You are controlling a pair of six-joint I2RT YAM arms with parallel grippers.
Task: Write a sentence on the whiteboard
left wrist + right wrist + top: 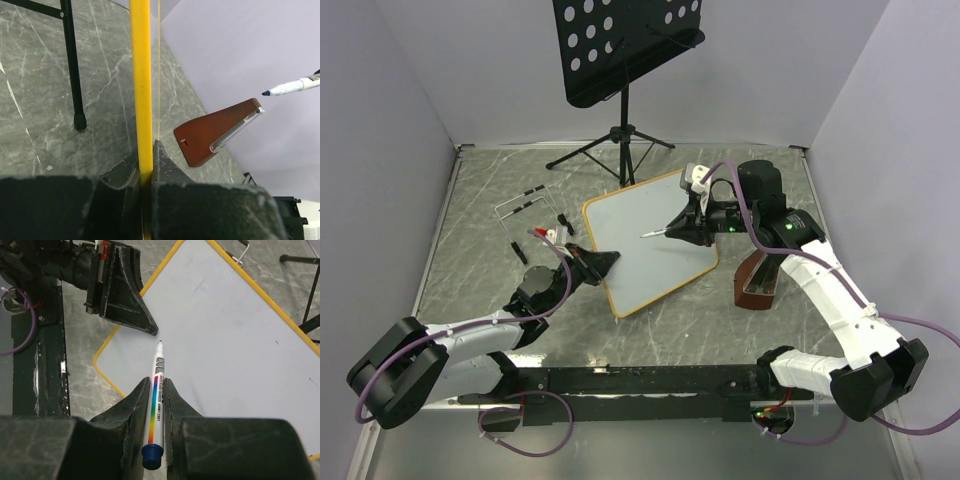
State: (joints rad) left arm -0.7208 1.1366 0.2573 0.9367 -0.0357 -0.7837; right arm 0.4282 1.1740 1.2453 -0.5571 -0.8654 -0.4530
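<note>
The whiteboard, white with a thin orange frame, is held up slanted above the table. Its face is blank, and no sentence shows on it. My left gripper is shut on the board's left frame edge, which passes between its jaws. My right gripper is shut on a white marker with a rainbow stripe and a blue end. The marker's tip points left over the board's face. The left wrist view shows the tip apart from the board.
A black perforated music-stand plate on a tripod stands at the back. A brown wooden metronome sits right of the board. A wire rack lies to the left. Walls enclose the table.
</note>
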